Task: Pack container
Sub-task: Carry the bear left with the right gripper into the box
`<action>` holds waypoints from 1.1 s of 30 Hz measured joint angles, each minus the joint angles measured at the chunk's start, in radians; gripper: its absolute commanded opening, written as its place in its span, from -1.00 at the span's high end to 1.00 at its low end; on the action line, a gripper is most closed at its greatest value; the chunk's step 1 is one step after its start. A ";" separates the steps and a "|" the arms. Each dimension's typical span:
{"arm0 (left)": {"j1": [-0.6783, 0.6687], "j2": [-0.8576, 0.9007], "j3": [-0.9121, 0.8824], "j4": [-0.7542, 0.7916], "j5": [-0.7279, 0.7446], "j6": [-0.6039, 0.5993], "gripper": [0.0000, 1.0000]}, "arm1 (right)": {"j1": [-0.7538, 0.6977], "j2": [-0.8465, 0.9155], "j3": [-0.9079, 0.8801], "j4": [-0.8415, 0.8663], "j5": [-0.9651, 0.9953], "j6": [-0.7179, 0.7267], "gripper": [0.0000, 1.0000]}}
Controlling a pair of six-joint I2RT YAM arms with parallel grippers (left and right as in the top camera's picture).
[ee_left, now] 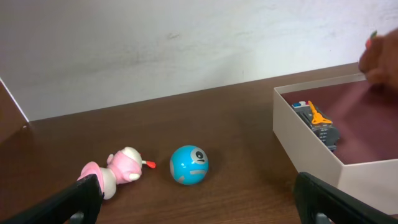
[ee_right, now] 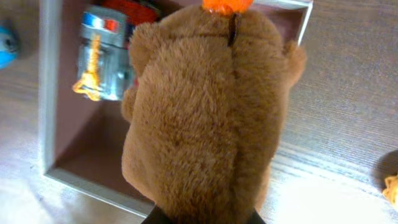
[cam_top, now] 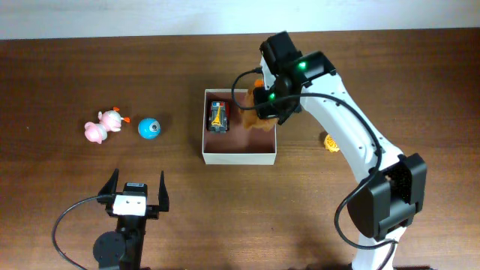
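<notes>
The container (cam_top: 238, 157) is a square white-walled box with a reddish-brown inside at the table's middle. It also shows in the left wrist view (ee_left: 305, 140) and the right wrist view (ee_right: 53, 124). A small grey and orange toy car (cam_top: 217, 116) lies in its left part. My right gripper (cam_top: 264, 105) is shut on a brown plush toy (ee_right: 205, 112) and holds it over the box's right half. My left gripper (cam_top: 136, 193) is open and empty near the front edge. A blue ball (cam_top: 148, 128) and a pink toy (cam_top: 101, 126) lie at the left.
A small yellow-orange toy (cam_top: 331, 142) lies on the table right of the box, beside the right arm. The blue ball (ee_left: 189, 165) and pink toy (ee_left: 115, 171) sit just ahead of my left gripper. A white wall runs along the table's far edge.
</notes>
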 measured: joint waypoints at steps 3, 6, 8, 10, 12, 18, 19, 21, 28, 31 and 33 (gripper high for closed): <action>0.000 0.000 0.000 0.000 0.000 0.000 -0.99 | 0.000 0.001 -0.055 0.028 0.007 0.013 0.77; 0.000 0.000 0.000 0.000 0.000 0.000 -0.99 | 0.002 0.002 -0.094 0.057 0.007 0.017 0.68; 0.000 0.000 0.000 0.000 0.000 0.000 -0.99 | 0.003 0.002 -0.107 0.065 0.008 0.017 0.41; 0.000 0.000 0.000 0.000 0.000 0.000 -0.99 | 0.003 0.002 -0.113 0.076 0.010 0.020 0.11; 0.000 0.000 0.000 0.000 0.000 0.000 -0.99 | 0.003 0.002 -0.114 0.089 0.011 0.019 -0.06; 0.000 0.000 0.000 0.000 0.000 0.000 -0.99 | 0.003 0.002 -0.114 0.128 0.014 0.020 -0.08; 0.000 0.000 0.000 0.000 0.000 0.000 -0.99 | 0.003 0.002 -0.114 0.140 0.014 0.020 -0.08; 0.000 0.000 0.000 0.000 0.000 0.000 -0.99 | 0.003 0.002 -0.114 0.151 0.006 0.011 -0.07; 0.000 0.000 0.000 0.000 0.000 0.000 -0.99 | 0.003 0.002 -0.111 0.103 -0.081 -0.011 -0.06; 0.000 0.000 0.000 0.000 0.000 0.000 -0.99 | 0.004 0.002 -0.093 0.002 -0.126 -0.022 0.10; 0.000 0.000 0.000 0.000 0.000 0.000 -0.99 | 0.010 0.002 -0.076 -0.053 -0.142 -0.033 0.28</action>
